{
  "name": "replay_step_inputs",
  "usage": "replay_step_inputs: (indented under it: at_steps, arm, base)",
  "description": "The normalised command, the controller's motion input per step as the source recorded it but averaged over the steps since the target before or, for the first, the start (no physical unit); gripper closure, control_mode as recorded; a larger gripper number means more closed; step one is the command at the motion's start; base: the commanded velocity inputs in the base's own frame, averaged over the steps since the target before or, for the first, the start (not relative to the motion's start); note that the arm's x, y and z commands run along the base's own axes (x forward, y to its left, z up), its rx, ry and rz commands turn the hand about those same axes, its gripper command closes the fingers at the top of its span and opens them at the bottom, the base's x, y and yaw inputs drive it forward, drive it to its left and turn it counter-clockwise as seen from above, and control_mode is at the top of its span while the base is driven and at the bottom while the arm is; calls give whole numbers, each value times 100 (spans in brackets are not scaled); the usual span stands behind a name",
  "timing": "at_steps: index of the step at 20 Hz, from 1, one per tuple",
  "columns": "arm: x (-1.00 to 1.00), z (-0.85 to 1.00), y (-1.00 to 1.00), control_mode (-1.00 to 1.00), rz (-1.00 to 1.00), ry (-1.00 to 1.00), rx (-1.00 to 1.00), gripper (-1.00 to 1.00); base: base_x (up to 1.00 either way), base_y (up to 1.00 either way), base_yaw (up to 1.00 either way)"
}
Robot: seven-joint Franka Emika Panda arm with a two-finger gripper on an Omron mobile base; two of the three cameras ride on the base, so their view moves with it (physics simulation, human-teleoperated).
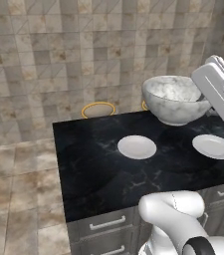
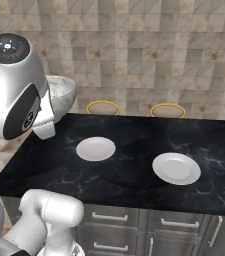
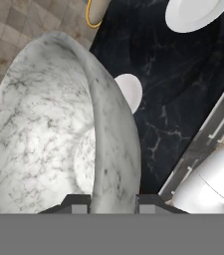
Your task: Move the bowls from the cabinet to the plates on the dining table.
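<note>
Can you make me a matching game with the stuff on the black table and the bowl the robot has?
Things:
1. marbled bowl
2. plates
3. dining table
4. gripper

States:
A. black top with white veins
B. shut on the bowl's rim
C. held up in the air
D. white, flat, nothing on them

Pairs: 1-C, 2-D, 3-A, 4-B

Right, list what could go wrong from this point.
1. The gripper pinches the marbled bowl by one stretch of rim, so the bowl could tilt or slip out over the dining table.
2. The left plate looks narrower than the bowl, so a slightly off-centre drop might land on its edge.
</note>
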Motion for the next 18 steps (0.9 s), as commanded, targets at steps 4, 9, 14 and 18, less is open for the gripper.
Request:
replay_step_inputs:
  at_steps: [4,9,14,18]
  arm:
    - [0,0,0,100,0,0,0,100]
    - [0,0,0,100,0,0,0,100]
    - [0,0,0,100,0,0,0,100]
    - [0,0,0,-100,0,0,0,100]
  base:
    - [0,0,0]
    - [0,0,0]
    - [0,0,0]
    - [0,0,0]
